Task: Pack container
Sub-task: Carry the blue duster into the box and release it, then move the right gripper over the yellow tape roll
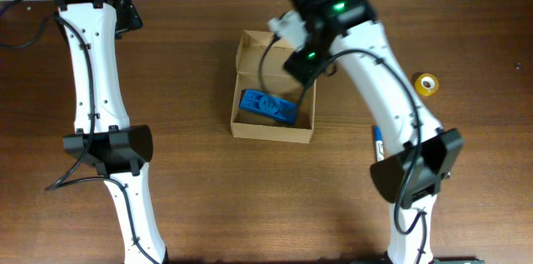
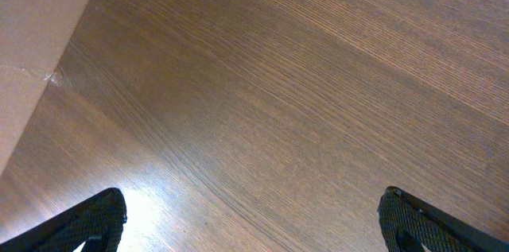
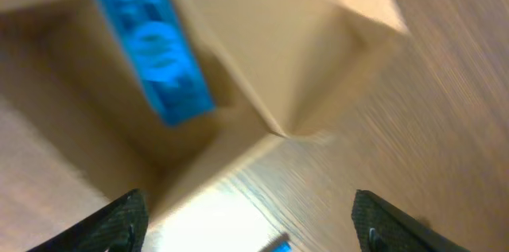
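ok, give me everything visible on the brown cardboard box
The small rectangular brown cardboard box sits open on the wooden table, flap lid raised at its far edge. Plain walls, no print visible. A flat blue plastic case lies at an angle on its floor. The right end effector hovers open over its far-right corner; contact unclear.

- The container, blurred, stands open with its inside in view.
- A blue case lies inside the container.
- The right gripper hangs just outside the container's corner, jaws spread wide, nothing between them.
- The wooden table shows beside the container.
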Action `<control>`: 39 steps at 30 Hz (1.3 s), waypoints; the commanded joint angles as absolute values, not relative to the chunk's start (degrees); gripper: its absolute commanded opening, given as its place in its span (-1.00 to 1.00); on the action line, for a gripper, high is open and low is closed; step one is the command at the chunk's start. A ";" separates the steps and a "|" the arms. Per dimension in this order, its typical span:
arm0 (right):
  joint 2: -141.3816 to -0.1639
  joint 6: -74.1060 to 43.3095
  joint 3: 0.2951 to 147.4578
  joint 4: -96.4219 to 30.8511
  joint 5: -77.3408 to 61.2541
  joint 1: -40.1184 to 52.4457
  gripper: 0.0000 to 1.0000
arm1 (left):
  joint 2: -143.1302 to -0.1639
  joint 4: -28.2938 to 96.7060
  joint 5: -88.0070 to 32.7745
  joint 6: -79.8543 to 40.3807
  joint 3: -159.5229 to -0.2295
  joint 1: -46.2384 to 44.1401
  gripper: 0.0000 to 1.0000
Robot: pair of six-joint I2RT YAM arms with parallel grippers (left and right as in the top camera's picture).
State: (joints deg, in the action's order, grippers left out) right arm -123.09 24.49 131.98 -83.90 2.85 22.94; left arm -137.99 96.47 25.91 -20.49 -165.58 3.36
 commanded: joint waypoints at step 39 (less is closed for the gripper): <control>-129.16 -8.05 113.99 -68.93 4.56 -21.41 0.80 | -135.61 96.66 25.74 -19.64 -166.43 3.53 0.99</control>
State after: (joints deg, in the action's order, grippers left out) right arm -126.10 -6.48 114.30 -69.54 4.08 -21.43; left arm -137.84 96.47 25.91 -20.49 -165.56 3.36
